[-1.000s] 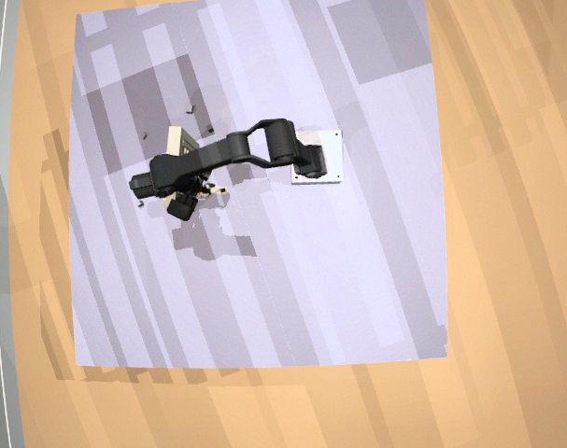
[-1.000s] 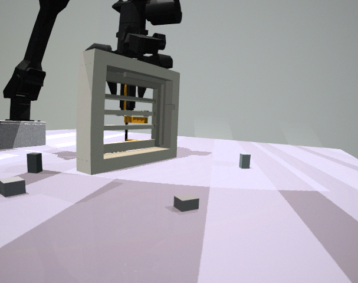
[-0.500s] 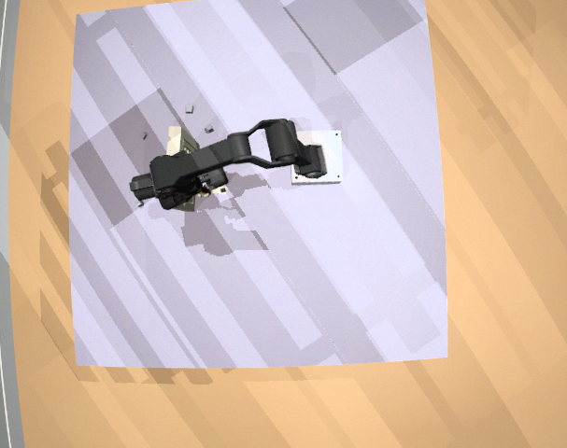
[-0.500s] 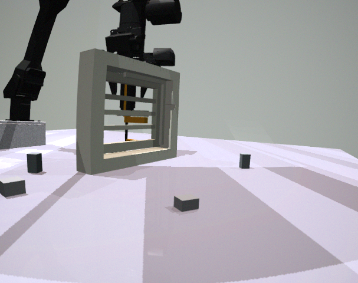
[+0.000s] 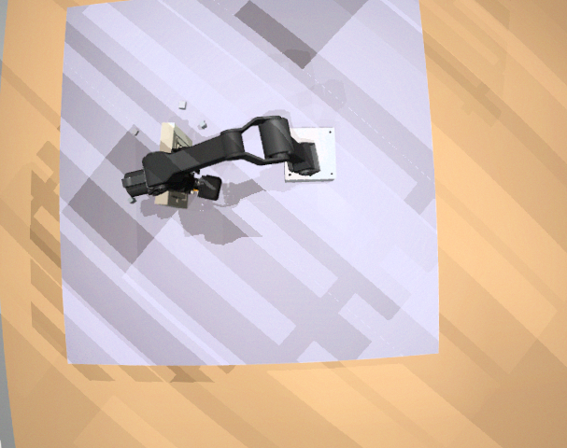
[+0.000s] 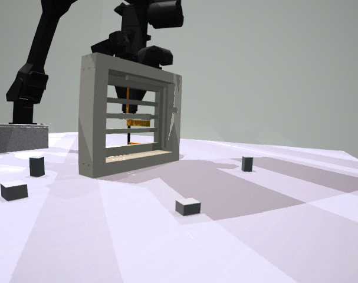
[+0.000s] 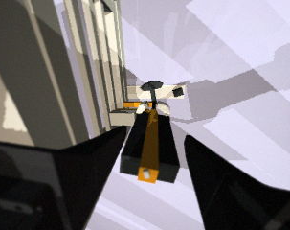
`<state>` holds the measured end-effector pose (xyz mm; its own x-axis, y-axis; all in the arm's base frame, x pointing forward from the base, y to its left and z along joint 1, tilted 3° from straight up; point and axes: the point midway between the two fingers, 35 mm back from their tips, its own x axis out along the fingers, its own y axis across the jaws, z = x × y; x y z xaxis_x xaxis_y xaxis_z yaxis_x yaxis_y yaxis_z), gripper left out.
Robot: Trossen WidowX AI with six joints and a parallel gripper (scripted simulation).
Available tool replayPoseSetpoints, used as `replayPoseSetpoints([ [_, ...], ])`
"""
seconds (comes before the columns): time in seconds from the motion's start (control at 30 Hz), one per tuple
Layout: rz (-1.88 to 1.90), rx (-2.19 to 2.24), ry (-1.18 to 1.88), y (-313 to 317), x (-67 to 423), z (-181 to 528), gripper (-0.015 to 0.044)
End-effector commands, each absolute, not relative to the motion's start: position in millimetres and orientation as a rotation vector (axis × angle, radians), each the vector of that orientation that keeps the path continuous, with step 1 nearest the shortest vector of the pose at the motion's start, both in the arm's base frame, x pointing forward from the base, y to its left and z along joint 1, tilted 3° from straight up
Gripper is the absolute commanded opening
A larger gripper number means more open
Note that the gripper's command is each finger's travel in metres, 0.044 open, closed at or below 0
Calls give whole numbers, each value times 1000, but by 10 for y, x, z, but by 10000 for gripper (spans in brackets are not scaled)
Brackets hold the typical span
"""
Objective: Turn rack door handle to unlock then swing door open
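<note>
On the pale lavender tabletop stood one beige-grey rectangular door frame (image 5: 166, 137) (image 6: 87, 121) and four small dark-grey blocks (image 5: 182, 105) (image 6: 188, 207). One barred door blocked part of the exterior view. One black-and-orange handle (image 7: 149, 144), long axis upright, stood beside the door, between the open black gripper's (image 7: 155, 136) two fingers.

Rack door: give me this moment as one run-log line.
tool: open, fingers astride handle | handle: upright, not gripped | door: appears shut | unlocking: cannot tell
</note>
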<state>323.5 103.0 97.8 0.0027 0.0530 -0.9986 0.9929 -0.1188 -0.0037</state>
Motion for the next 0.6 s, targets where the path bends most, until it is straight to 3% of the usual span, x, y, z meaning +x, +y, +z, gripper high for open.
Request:
replayPoseSetpoints([
  [0.0,-1294,1368,1160,1002,3267,974,283],
  [0.13,-1294,1368,1160,1002,3267,974,283],
  [0.57,-1294,1368,1160,1002,3267,974,196],
])
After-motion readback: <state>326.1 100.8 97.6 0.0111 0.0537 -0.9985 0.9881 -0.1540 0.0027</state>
